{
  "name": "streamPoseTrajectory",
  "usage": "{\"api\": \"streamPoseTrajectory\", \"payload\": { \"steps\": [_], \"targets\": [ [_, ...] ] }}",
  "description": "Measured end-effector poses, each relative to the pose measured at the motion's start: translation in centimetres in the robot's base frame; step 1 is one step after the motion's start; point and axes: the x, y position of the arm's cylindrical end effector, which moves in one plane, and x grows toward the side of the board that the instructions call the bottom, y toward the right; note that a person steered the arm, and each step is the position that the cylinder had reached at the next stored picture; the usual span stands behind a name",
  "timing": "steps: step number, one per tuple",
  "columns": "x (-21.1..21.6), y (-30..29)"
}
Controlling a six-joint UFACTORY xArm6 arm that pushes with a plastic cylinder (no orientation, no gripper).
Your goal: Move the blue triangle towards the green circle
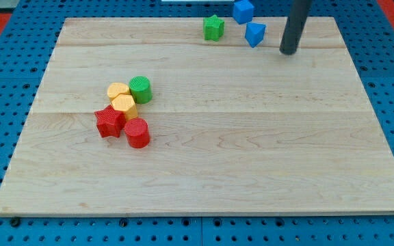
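Note:
The blue triangle (254, 33) lies near the board's top edge, right of centre. The green circle (141, 89) stands at the left-centre of the board, touching a cluster of other blocks. My tip (289, 51) is the lower end of the dark rod, a little to the right of the blue triangle and slightly below it, with a small gap between them.
A blue cube (243, 11) sits at the top edge above the triangle. A green star (213, 27) lies left of the triangle. Two yellow blocks (122, 98), a red star (108, 121) and a red cylinder (137, 132) cluster by the green circle. The wooden board (252, 157) lies on a blue pegboard.

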Motion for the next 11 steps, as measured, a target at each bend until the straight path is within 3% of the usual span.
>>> {"api": "streamPoseTrajectory", "payload": {
  "steps": [1,2,4,5,6,8,10,11],
  "targets": [
    [-7.4,-0.5],
    [-4.8,-3.4],
    [5.9,-7.6],
    [3.7,-3.7],
    [1.9,-6.4],
    [5.0,-16.3],
    [5.2,-21.9],
    [9.0,-22.2]
  ]
}}
